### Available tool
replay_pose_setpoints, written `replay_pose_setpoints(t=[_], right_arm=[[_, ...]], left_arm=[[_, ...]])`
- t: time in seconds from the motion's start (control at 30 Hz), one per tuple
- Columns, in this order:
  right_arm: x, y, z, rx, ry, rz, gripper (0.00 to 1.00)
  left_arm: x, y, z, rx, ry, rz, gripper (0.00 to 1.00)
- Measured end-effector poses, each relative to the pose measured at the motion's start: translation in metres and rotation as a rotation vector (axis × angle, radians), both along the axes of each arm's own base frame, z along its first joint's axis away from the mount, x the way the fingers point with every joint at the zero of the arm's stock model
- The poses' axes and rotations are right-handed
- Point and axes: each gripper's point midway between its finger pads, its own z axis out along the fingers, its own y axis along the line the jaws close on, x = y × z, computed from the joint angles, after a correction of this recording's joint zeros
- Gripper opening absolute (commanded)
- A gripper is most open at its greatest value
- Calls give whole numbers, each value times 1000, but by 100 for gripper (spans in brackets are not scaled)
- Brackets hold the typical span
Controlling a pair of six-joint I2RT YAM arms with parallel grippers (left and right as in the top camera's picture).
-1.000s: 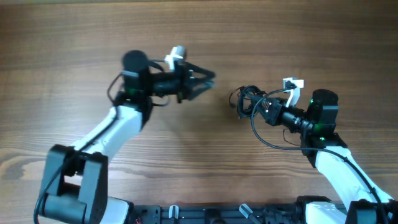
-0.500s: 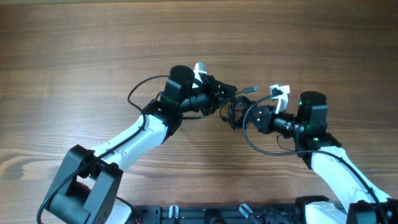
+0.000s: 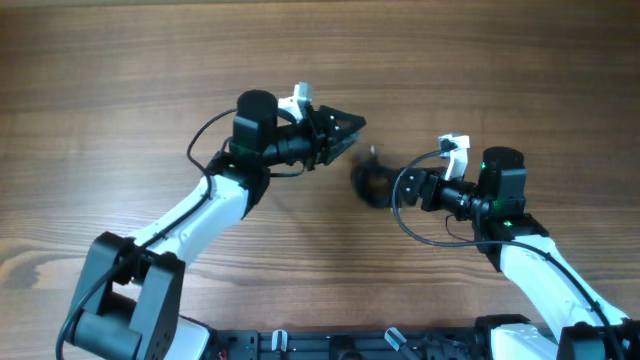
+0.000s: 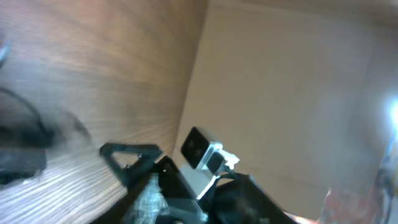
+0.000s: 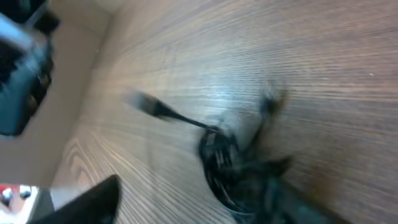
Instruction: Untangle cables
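left gripper (image 3: 347,133) had drawn back from the cables (image 3: 375,185), jaws apart, holding nothing. cables sat bunched and blurred at the tip of right gripper (image 3: 398,188); its hold could not be told. no strand pulled free, so the knot likely remained.

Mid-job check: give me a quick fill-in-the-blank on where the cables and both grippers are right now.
1. The cables lie in one tight ____ on the table, not spread out.
2. Of the left gripper and the right gripper, the one right at the cables is the ____.
3. The table's surface is ____.
4. In the right wrist view the cables are not sharp but ____.

Missing words: bunch; right; wood; blurred
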Motion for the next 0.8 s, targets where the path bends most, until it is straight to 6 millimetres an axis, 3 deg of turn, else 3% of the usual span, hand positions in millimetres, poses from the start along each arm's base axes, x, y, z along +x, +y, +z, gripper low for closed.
replay_pose_setpoints(t=[0.1,0.17,0.23,0.37,0.5,0.6,0.67,0.7,0.8], right_arm=[[2,-6,-6,5,57,-66,100],[3,-8,-8,6,75,-86,100],[1,-9,-11,8,100,-99,100],[0,-14,-19,24,186,-170,99],[13,-13,-3,86,143,-206,96],[15,-12,2,135,170,-230,90],[15,-11,3,154,185,-235,90],[15,-10,3,158,188,-236,90],[14,-10,3,162,193,-238,90]], left_arm=[[-4,6,-13,37,40,-9,60],[-9,8,-23,69,54,-25,51],[-13,11,-35,117,78,-28,48],[-25,15,-76,310,112,8,38],[-31,3,-90,436,40,32,37],[-26,8,-100,504,20,78,37],[-25,10,-115,538,43,84,40],[-29,9,-136,574,77,72,40],[-39,-1,-160,598,117,45,41]])
